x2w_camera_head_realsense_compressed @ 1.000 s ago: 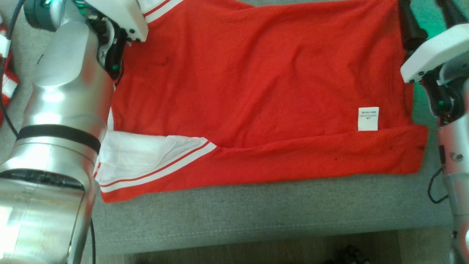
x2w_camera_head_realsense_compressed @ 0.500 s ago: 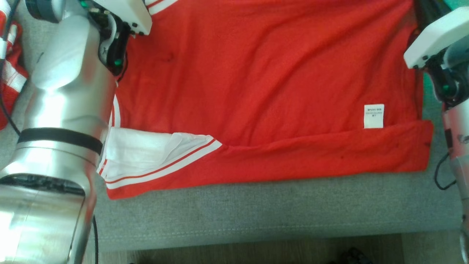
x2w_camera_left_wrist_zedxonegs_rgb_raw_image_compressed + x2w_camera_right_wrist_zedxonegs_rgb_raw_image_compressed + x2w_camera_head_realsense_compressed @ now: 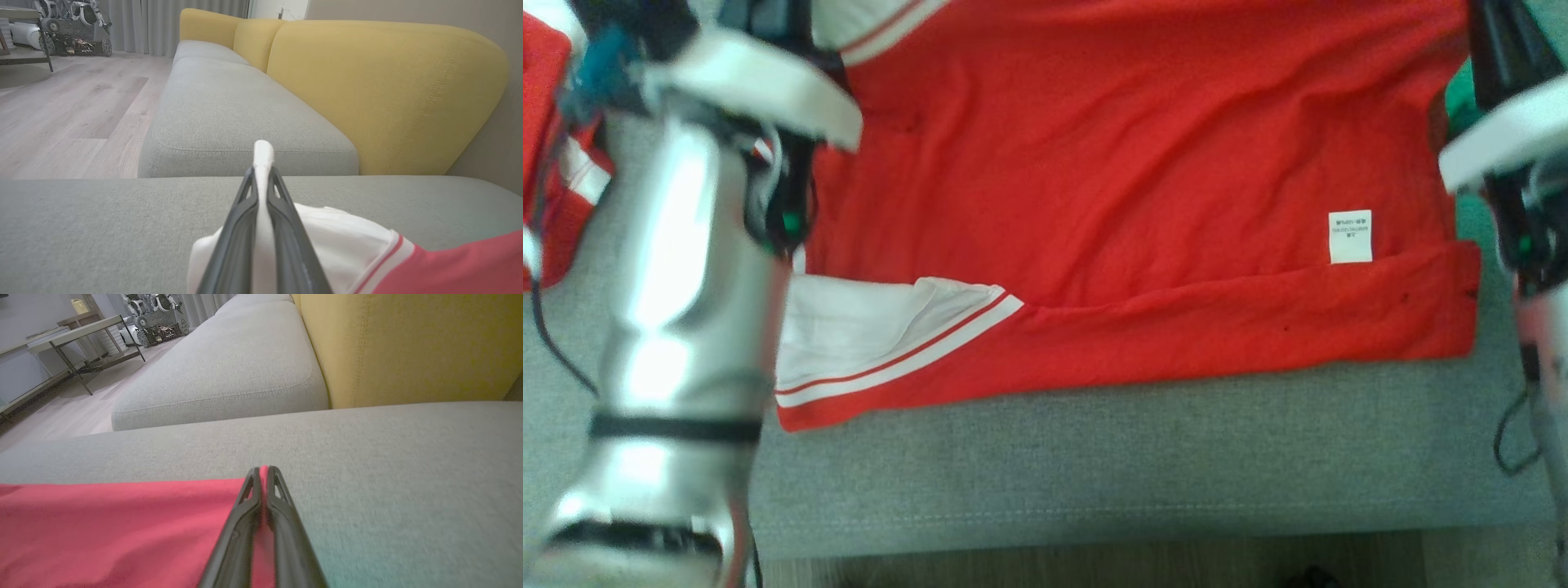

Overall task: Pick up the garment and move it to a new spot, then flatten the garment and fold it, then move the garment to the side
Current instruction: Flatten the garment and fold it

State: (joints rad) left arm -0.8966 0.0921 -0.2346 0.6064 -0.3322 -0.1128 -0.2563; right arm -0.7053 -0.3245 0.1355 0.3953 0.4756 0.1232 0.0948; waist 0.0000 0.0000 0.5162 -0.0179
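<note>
The garment [image 3: 1135, 180] is a red shirt with white, red-striped sleeves [image 3: 866, 327], spread flat on the grey sofa seat [image 3: 1135, 457]. Its near hem is folded up in a band below a white label [image 3: 1350, 237]. In the left wrist view my left gripper [image 3: 263, 163] is shut on white sleeve cloth [image 3: 347, 237], which pokes out past the fingertips. My right gripper [image 3: 264, 470] is shut on the red edge of the garment [image 3: 122, 531] at its far right corner. In the head view its dark fingers [image 3: 1494, 49] stand at the shirt's upper right.
Yellow backrests [image 3: 388, 94] rise behind the grey cushions. Another red and white cloth [image 3: 556, 163] lies at the far left. Wooden floor [image 3: 1094, 567] runs along the seat's front edge. A low table [image 3: 73, 335] and a wheeled machine [image 3: 69, 24] stand farther off.
My right gripper has closed on the garment's right edge. The head camera has shifted, and my left arm now looks blurred and sits lower in the picture.
</note>
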